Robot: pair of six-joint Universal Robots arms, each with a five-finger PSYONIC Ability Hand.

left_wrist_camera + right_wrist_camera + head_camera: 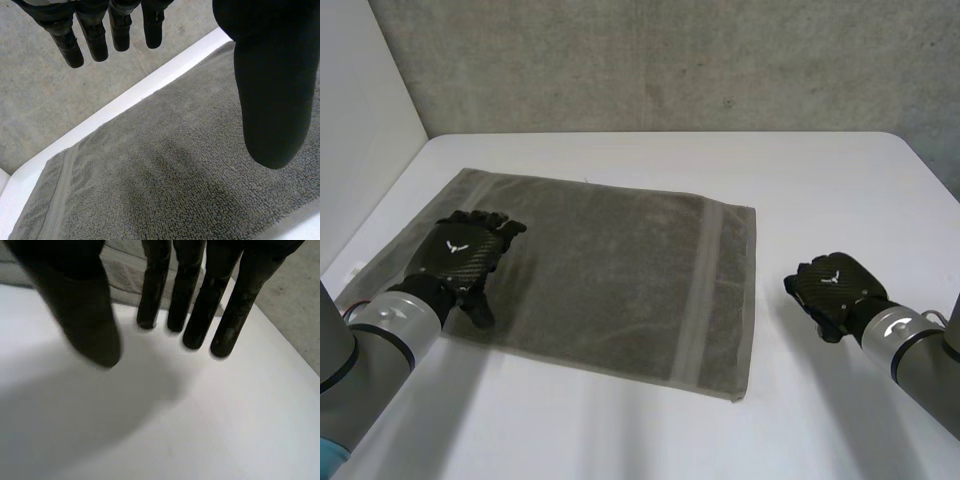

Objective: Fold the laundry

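Soft, diffuse light from above falls brightly and evenly on the white counter (840,190). The grey towel (610,270) is evenly lit, its pile and woven bands plain. In the wrist views the left hand (270,90) and right hand (85,305) read as near-black shapes with little surface detail.

A white counter (650,150) with rounded corners stands against a rough grey concrete wall (670,60); a plain white wall (360,120) flanks it.
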